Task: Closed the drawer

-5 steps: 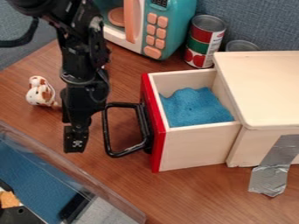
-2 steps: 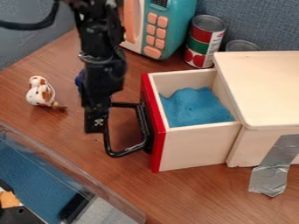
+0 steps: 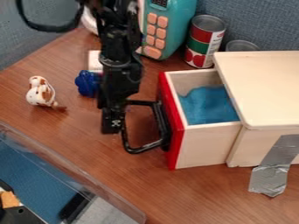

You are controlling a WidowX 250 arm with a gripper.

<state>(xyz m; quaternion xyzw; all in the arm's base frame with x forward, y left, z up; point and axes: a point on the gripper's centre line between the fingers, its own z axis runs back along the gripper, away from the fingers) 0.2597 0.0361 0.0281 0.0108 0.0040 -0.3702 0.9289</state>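
Table (image 3: pixel 81 135) carries the whole setup. Wooden box (image 3: pixel 269 92) is on its right side, presumably parked as the fixed body the drawer slides into. Arm (image 3: pixel 119 59) comes in from the top edge, hanging near vertical on the handle's side, so a push toward the box looks like the plan. Drawer (image 3: pixel 204 146) is partway out, red front facing the arm, rear end inside the box; not closed, some travel left. Blue stuff (image 3: pixel 210 107) sits inside, low enough that it likely clears the lid. Handle (image 3: pixel 143 148) sticks out from the front, handy as a push point. Silver tape (image 3: pixel 271 173) runs from box to table, likely an anchor against that push. Claw (image 3: pixel 112 128) points down, right at the handle's outer bar; can't tell if it's spread or pressed together.
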